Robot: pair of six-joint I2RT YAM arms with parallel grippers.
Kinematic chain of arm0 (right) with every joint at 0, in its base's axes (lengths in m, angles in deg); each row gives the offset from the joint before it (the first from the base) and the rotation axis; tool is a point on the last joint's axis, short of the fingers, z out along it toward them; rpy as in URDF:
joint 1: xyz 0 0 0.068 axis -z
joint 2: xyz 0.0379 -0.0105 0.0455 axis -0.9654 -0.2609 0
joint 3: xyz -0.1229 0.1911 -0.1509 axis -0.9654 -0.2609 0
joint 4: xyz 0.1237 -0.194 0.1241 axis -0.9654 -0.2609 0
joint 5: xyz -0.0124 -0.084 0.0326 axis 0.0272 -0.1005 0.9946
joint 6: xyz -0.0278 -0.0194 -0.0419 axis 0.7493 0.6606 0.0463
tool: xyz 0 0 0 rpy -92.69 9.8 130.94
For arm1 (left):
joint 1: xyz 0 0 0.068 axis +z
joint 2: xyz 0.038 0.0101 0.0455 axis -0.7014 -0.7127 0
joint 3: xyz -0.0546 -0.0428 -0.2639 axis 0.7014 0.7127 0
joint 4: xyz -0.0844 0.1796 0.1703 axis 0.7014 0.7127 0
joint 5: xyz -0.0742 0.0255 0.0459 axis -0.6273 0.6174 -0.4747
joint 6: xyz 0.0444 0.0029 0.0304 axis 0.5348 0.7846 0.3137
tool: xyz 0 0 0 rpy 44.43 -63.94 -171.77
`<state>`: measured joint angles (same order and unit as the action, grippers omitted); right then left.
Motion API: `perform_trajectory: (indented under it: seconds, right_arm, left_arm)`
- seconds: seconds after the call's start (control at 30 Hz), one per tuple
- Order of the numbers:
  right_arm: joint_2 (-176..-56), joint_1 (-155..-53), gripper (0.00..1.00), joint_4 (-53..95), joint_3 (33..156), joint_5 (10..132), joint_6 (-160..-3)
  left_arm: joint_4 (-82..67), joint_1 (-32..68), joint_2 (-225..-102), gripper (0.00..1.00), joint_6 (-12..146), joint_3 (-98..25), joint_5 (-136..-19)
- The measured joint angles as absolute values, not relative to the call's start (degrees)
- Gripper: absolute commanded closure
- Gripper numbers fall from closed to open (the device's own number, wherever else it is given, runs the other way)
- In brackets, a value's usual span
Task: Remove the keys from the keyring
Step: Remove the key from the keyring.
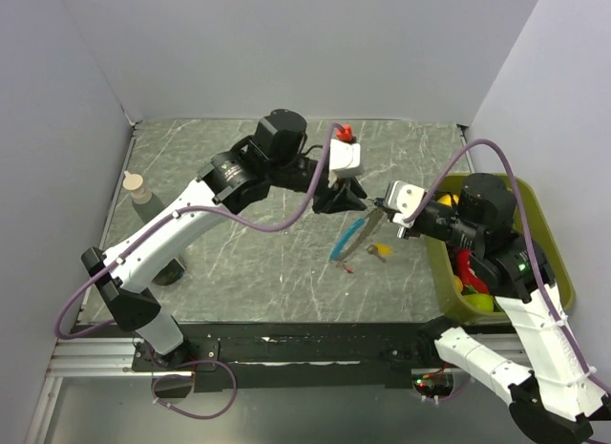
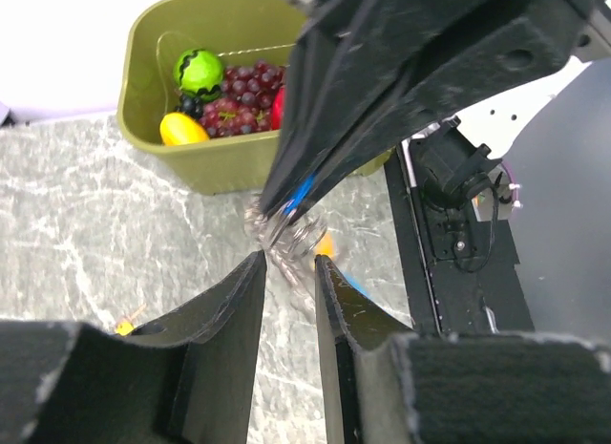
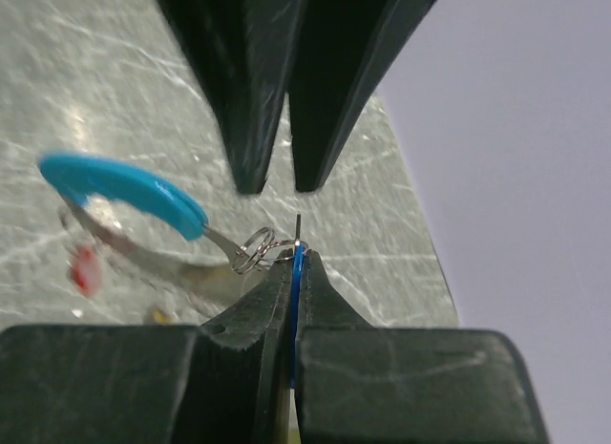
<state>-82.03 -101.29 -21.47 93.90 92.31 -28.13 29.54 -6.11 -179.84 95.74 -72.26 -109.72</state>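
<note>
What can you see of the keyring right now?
The keyring is a small cluster of thin, silvery wire loops, shiny like metal. It sits at the tip of the right pincer, which is shut on the blue key joined to it. A curved light-blue strip hangs from its other side. The open left pincer is close by, not gripping it.

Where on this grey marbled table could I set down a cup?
Bare: the marbled table between the white left arm and black base rail, and its far-right corner. Crowded: where left gripper and right gripper meet by the olive-green bin.
</note>
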Motion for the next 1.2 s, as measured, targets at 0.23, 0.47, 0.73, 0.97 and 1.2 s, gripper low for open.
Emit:
perform_trajectory:
  seconds: [0.23, 0.47, 0.73, 0.97, 1.2]
  right_arm:
    - [-82.47, -100.2, 1.0, -23.26, 94.49, 95.26, -30.06]
    - [-82.73, -99.37, 1.0, -25.27, 94.49, 96.47, -31.19]
    - [-82.73, -97.86, 1.0, -24.92, 94.49, 97.3, -33.58]
    - [-83.28, -96.37, 1.0, -24.77, 95.19, 98.83, -35.06]
    - [-84.19, -95.65, 1.0, -25.73, 96.41, 100.9, -35.91]
  left_arm:
    - [30.89, -9.54, -179.97, 0.68, 98.67, -72.71, -106.46]
    - [32.14, -11.97, -180.72, 0.69, 100.92, -73.72, -103.53]
    - [32.14, -12.34, -180.72, 0.75, 102.19, -73.52, -102.0]
    - [32.07, -12.54, -180.65, 0.71, 103.06, -72.39, -101.22]
    - [32.05, -12.54, -180.45, 0.72, 103.28, -72.39, -100.67]
